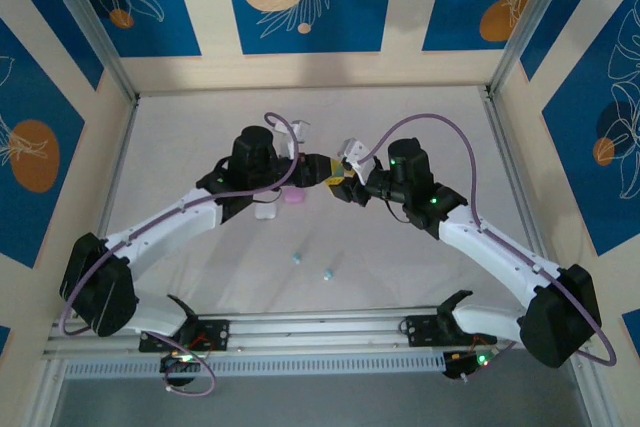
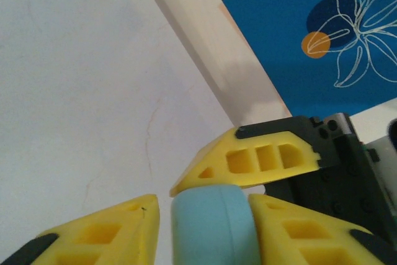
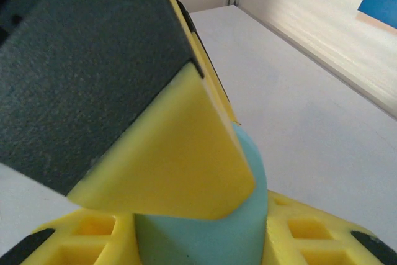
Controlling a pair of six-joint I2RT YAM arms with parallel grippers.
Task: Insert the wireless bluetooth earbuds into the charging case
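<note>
Top: your left gripper (image 1: 325, 172) & right gripper (image 1: 345, 185) meet tip to tip; a blue earbud (image 1: 296, 257) and a second earbud (image 1: 328, 273) lie on the table (image 1: 420, 247) well behind them, base side. Left wrist: blue case (image 2: 211, 228) btwn left fingers (image 2: 105, 234), one touching, slim gap at other – can't tell if clamped. Right wrist: right fingers (image 3: 310, 240) clamped on that case.

Bright even light; wrist close-ups softly blurred

White table (image 1: 420, 267) w/ blue floral wall panels (image 1: 350, 7).
</note>
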